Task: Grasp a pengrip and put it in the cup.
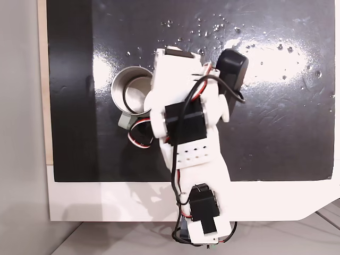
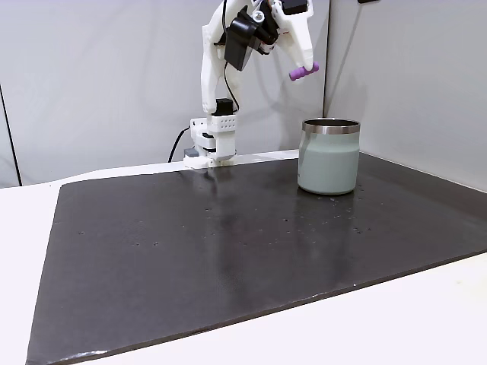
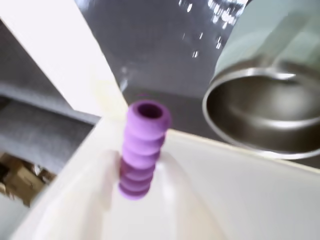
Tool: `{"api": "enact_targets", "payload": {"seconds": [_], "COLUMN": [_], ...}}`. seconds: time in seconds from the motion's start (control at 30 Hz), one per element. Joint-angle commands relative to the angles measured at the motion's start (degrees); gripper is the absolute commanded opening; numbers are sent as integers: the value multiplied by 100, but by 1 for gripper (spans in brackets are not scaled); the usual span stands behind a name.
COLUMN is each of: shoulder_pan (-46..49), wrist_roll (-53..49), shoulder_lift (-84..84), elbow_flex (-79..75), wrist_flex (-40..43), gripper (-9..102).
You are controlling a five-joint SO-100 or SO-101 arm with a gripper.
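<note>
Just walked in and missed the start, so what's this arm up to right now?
A white robot arm holds a small ribbed purple pengrip in its gripper, raised well above the black mat. The steel cup stands upright on the mat, below and slightly right of the pengrip in that fixed view. The wrist view shows the pengrip clamped between the white fingers, with the cup's open mouth close by. Nothing is visibly inside the cup yet.

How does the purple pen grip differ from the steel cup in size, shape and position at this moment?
The pen grip is tiny, while the cup is far larger. The pen grip is a ribbed purple tube; the cup is a smooth pale mug with a shiny steel rim. The pen grip is held in the air by the gripper, whereas the cup stands upright on the black mat. Both are round and hollow.
</note>
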Motion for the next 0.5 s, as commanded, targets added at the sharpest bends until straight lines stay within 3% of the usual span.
{"api": "enact_targets", "payload": {"seconds": [0.0,0.2,0.47], "shoulder_pan": [-510,-1257,-1538], "wrist_roll": [114,-35,-439], "shoulder_lift": [26,35,114], "elbow_flex": [-62,650,1257], "wrist_flex": [-246,-290,-255], "gripper": [0,0,0]}}
